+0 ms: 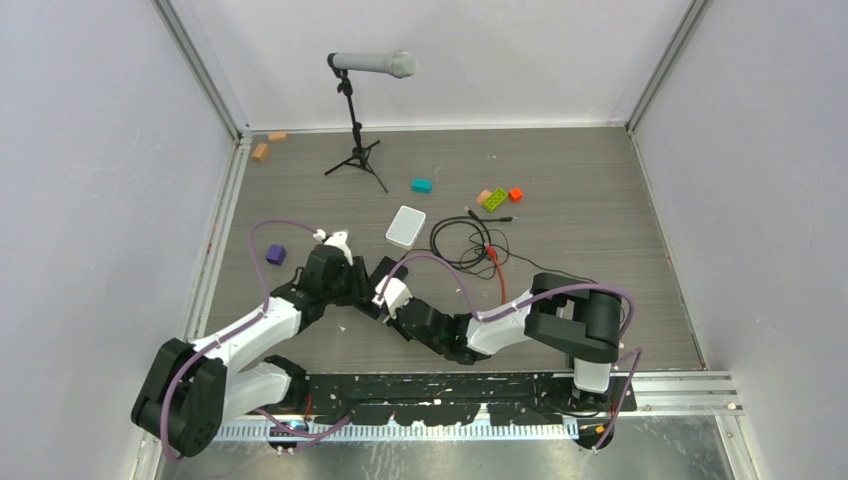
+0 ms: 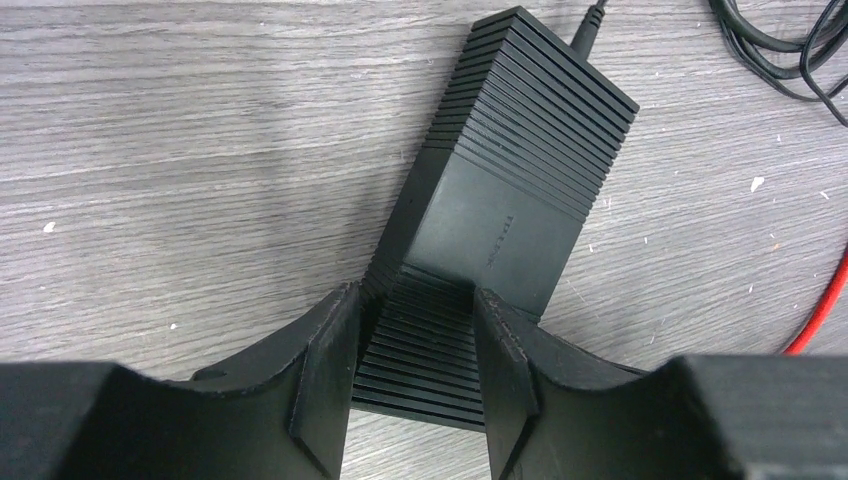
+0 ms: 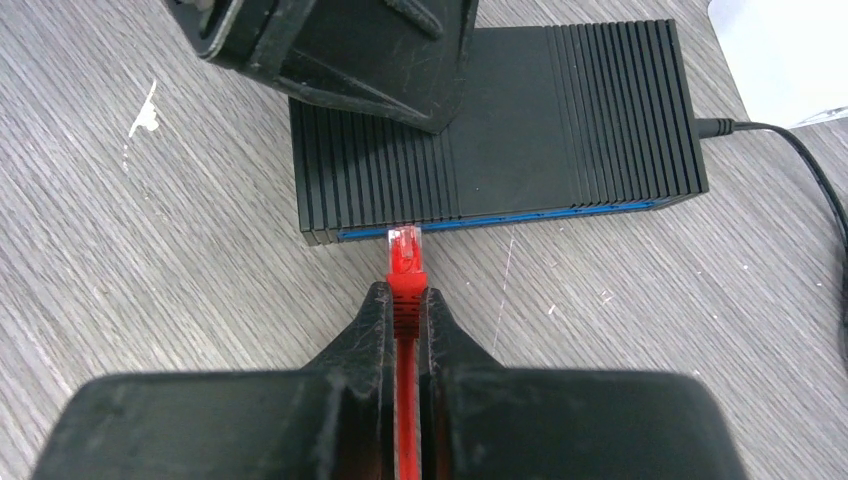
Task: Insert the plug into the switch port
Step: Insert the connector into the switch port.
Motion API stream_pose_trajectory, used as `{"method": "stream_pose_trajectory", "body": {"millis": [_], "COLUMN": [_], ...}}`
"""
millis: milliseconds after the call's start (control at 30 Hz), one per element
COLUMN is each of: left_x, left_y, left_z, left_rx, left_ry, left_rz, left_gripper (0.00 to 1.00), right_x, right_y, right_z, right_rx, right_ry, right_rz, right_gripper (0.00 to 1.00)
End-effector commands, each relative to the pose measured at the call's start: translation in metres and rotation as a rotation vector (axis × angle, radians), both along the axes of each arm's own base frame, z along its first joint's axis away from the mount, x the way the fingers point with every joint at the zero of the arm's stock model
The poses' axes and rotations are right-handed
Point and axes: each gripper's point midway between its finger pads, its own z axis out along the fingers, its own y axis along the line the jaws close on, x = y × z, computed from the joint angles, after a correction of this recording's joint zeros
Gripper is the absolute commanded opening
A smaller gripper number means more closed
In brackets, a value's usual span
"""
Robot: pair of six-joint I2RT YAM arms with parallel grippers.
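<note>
The flat black switch (image 3: pixel 500 110) lies on the grey table, its blue port edge (image 3: pixel 520 216) facing my right gripper. My right gripper (image 3: pixel 405 296) is shut on the red boot just behind the plug (image 3: pixel 404 244). The plug's clear tip meets the blue edge near the switch's left end; I cannot tell how deep it sits. My left gripper (image 2: pixel 415 345) is part open over the ribbed near end of the switch (image 2: pixel 510 170), and it shows over the switch's far left corner in the right wrist view (image 3: pixel 340 50). In the top view both grippers (image 1: pixel 360 278) (image 1: pixel 385 300) meet at the switch (image 1: pixel 380 268).
A white rounded box (image 1: pixel 405 226) sits just beyond the switch. The black power cable (image 3: pixel 790 150) leaves the switch's right end into a coil (image 1: pixel 465 240), beside the red cable (image 1: pixel 497 265). A microphone tripod (image 1: pixel 357 150), a purple block (image 1: pixel 275 254) and coloured blocks (image 1: pixel 495 198) stand farther off.
</note>
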Motion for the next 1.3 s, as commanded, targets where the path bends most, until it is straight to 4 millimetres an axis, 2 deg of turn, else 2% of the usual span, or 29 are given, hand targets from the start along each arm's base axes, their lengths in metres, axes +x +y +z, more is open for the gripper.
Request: {"method": "stream_pose_trajectory", "body": {"millis": [0,367,467,600,800,933,1267], "left_x": [-0.027,-0.036,-0.039,-0.04,-0.048,-0.045,-0.02], "left_y": [-0.03,-0.047,-0.051,-0.056,-0.065,-0.06,-0.05], "left_z": [0.007,0.0,-0.001,0.001,0.001,-0.003,0.004], "left_rx": [-0.149,-0.163,-0.167,-0.173,-0.182,-0.154,-0.086], "left_ry": [0.049,0.083,0.089,0.091,0.113,0.116,0.053], "left_rz": [-0.131,-0.206,-0.232,-0.272,-0.338,-0.302,-0.205], "left_gripper": [0.46,0.46,0.46,0.46,0.46,0.47,0.58], "right_x": [0.021,0.036,0.034,0.026,0.025,0.016,-0.032], "right_y": [0.029,0.067,0.075,0.075,0.062,0.05,0.01], "right_z": [0.047,0.082,0.09,0.096,0.082,0.07,0.028], "right_rx": [0.158,0.167,0.171,0.161,0.106,0.095,-0.004], "right_ry": [-0.074,-0.151,-0.171,-0.187,-0.196,-0.146,-0.086], "right_rz": [0.002,0.109,0.161,0.217,0.219,0.2,0.164], "right_gripper": [0.0,0.01,0.0,0.01,0.0,0.0,0.01]}}
